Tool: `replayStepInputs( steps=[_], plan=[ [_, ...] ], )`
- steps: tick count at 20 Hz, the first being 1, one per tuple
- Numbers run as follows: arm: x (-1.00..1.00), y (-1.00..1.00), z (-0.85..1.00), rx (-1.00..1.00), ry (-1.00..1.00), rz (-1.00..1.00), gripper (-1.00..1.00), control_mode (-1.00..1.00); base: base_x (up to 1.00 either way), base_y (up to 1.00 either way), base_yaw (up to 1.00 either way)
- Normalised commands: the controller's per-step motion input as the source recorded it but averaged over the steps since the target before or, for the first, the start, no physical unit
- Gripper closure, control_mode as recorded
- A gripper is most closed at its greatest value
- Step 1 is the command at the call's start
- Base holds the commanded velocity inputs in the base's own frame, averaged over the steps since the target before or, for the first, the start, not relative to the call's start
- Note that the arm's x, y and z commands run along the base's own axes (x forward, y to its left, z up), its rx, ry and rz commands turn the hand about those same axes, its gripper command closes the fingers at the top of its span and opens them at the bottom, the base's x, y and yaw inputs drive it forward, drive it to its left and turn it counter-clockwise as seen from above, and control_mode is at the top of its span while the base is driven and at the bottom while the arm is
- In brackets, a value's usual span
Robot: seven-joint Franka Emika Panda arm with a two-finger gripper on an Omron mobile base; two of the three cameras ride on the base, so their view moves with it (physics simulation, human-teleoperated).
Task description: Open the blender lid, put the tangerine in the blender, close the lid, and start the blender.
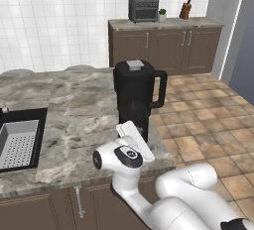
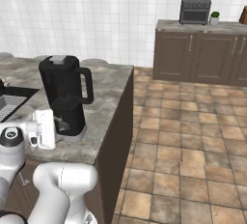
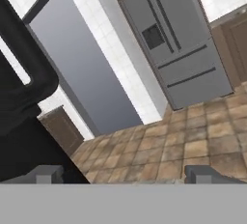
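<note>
Both base views look forward and down from behind the arm, sharing the blender [image 1: 135,95] and counter [image 1: 79,120], while the tilted hand view sits close beside the blender.

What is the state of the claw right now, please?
Claw: open and holding nothing; its fingertips stand wide apart beside the blender.

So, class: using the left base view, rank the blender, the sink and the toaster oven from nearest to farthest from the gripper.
1. The blender, on the counter just beyond the gripper.
2. The sink, set in the counter at the far left.
3. The toaster oven, on the back cabinets by the wall.
</note>
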Motion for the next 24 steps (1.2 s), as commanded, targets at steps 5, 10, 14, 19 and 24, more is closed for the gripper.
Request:
replayStepInputs(
  steps=[5, 10, 14, 19, 24],
  plan=[
    [0.22, 0.19, -0.22, -0.02, -0.08, 0.01, -1.0, -1.0, 0.0, 0.0, 0.0],
    [0.24, 0.17, -0.15, 0.0, -0.11, 0.03, -1.0, -1.0, 0.0, 0.0, 0.0],
    [0.26, 0.1, 0.0, 0.0, -0.15, 0.04, -1.0, -1.0, 0.0, 0.0, 0.0],
    [0.25, 0.03, 0.0, 0.0, -0.15, 0.04, -1.0, -1.0, 0.0, 0.0, 0.0],
    [0.27, 0.01, 0.0, 0.0, -0.17, 0.04, -1.0, -1.0, 0.0, 0.0, 0.0]
  ],
)
